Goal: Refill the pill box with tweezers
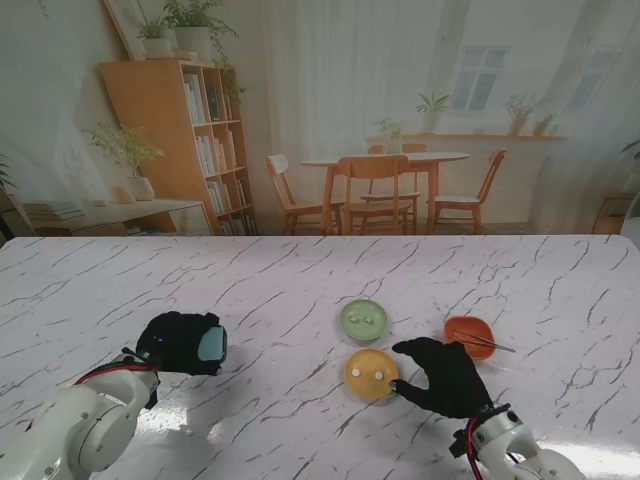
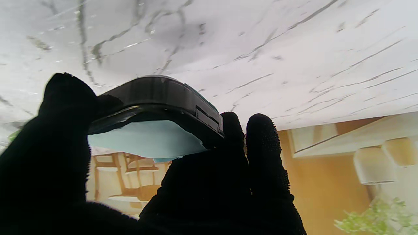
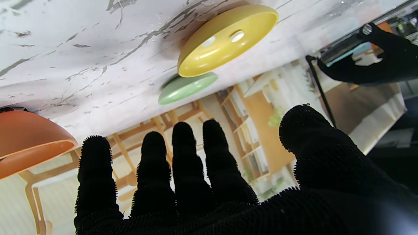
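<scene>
My left hand (image 1: pixel 178 343), in a black glove, is shut on the pill box (image 1: pixel 211 345), a dark case with a pale blue face, held just above the table at the left. The left wrist view shows the pill box (image 2: pixel 153 107) pinched between thumb and fingers (image 2: pixel 264 143). My right hand (image 1: pixel 445 375) hovers open, fingers spread, between the yellow dish (image 1: pixel 371 373) and the orange dish (image 1: pixel 469 333). Thin metal tweezers (image 1: pixel 488 343) rest across the orange dish. Two white pills lie in the yellow dish (image 3: pixel 225 39), and the green dish (image 1: pixel 364 319) also holds pale pills.
The three dishes cluster right of centre on the white marble table (image 1: pixel 300 280). In the right wrist view the green dish (image 3: pixel 186 88) lies beyond the yellow one and the orange dish (image 3: pixel 29 143) is close to my fingers. A printed room backdrop stands behind the table.
</scene>
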Controlling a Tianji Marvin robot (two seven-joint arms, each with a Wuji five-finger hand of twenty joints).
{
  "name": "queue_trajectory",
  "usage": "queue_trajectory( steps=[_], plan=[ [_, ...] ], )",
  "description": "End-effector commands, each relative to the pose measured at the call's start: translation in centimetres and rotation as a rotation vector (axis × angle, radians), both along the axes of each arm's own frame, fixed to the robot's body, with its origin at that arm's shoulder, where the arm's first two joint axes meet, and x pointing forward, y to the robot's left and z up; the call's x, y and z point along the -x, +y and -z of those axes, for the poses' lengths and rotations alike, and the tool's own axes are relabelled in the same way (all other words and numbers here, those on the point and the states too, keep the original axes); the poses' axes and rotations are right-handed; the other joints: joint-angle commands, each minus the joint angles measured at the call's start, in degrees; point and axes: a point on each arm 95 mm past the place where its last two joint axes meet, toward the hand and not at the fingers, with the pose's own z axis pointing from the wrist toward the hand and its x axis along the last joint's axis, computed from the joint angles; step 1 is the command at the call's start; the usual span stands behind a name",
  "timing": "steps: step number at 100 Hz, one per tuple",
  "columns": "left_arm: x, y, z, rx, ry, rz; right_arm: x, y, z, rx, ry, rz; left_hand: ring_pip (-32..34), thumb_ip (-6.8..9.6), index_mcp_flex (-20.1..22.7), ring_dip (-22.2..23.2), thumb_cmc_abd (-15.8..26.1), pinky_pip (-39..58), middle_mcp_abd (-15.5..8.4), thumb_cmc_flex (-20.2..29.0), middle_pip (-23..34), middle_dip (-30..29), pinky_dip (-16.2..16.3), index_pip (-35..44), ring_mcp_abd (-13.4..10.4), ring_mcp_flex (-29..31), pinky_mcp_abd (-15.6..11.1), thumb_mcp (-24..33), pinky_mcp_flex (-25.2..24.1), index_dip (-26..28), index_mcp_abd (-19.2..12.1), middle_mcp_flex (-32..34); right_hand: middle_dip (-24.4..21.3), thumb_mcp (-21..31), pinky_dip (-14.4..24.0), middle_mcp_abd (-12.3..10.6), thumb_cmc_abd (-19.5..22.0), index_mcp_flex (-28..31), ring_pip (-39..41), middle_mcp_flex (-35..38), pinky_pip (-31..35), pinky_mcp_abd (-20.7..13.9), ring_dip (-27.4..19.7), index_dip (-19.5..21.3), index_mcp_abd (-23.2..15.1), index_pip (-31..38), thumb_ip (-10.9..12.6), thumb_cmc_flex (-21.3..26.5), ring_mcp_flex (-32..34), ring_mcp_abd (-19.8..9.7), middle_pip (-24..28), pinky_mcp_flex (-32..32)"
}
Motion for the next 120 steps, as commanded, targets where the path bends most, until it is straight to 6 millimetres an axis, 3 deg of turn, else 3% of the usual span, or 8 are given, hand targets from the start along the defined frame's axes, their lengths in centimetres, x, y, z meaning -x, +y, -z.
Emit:
queue_trajectory(
  steps=[1,32,54,84,98,120],
  plan=[
    [0.1,-1.9,-0.4,0.022,0.002,0.067,0.3,0.3,0.0,-0.005,0.004,-0.011,3.4,4.52,5.7,0.9,9.1,3.1,-6.0,8.9,9.2,1.1,1.4,10.2,-2.8,3.6,-0.2,12.5,0.8,2.5,-6.0,7.7,0.3,-0.6,0.4,-0.6,0.5,1.2,0.4,1.2,0.7,-6.0,0.4,0.4,-0.6,0.3,2.0,-0.7,1.0,-0.1,0.0,-0.2],
    [-0.8,-6.9,-0.2,0.078,0.024,0.186,0.2,0.8,-0.1,-0.008,-0.002,-0.021,4.3,4.52,6.4,1.0,9.5,4.9,-5.4,8.4,9.6,1.3,1.7,10.9,-2.1,4.3,0.7,11.5,1.1,2.4,-5.4,8.5,0.3,-0.6,0.4,-0.5,0.5,1.2,0.4,1.3,0.7,-6.0,0.4,0.4,-0.7,0.2,2.0,-0.7,1.0,0.0,0.0,-0.2],
    [-1.7,-10.0,1.1,0.118,0.065,0.239,0.2,1.0,-0.4,-0.009,-0.009,-0.029,4.3,5.14,6.6,1.0,11.0,5.1,-4.6,8.0,9.3,1.0,1.7,9.9,-1.4,3.6,1.4,10.0,0.3,1.9,-4.7,8.1,0.3,-0.7,0.4,-0.5,0.5,1.3,0.3,1.3,0.7,-5.9,0.4,0.5,-0.7,0.3,2.0,-0.7,1.0,-0.1,0.0,-0.2],
    [-3.0,-12.2,3.5,0.12,0.137,0.263,0.0,1.1,-0.5,-0.01,-0.02,-0.027,3.5,6.47,5.8,0.8,14.1,4.2,-3.8,7.5,8.6,0.6,1.5,7.3,-0.7,1.7,1.9,7.3,-1.5,1.3,-3.8,6.1,0.4,-0.7,0.4,-0.6,0.4,1.3,0.3,1.3,0.7,-5.9,0.5,0.5,-0.8,0.3,2.0,-0.6,1.1,-0.1,-0.1,-0.2],
    [-3.5,-12.6,4.2,0.102,0.167,0.249,-0.1,1.1,-0.5,-0.013,-0.023,-0.026,-0.4,7.4,3.7,-0.5,15.9,-0.6,-2.0,8.8,5.4,-1.2,0.5,1.2,1.3,-3.2,3.4,4.8,-5.6,-0.9,-2.9,1.1,0.4,-0.6,0.4,-0.6,0.4,1.3,0.3,1.3,0.7,-5.9,0.5,0.5,-0.8,0.3,2.0,-0.5,1.1,-0.1,0.0,-0.2],
    [-3.5,-12.7,4.6,0.065,0.265,0.222,-0.1,1.1,-0.6,-0.011,-0.027,-0.025,-9.1,7.35,-1.7,-3.2,17.6,-10.5,4.2,11.4,-2.6,-5.8,-0.4,-15.1,8.1,-16.8,10.4,-1.4,-18.0,-5.9,1.1,-12.6,0.4,-0.5,0.4,-0.5,0.4,1.4,0.3,1.3,0.7,-6.0,0.5,0.5,-0.9,0.4,2.0,-0.4,1.1,0.0,0.0,-0.1]
  ],
)
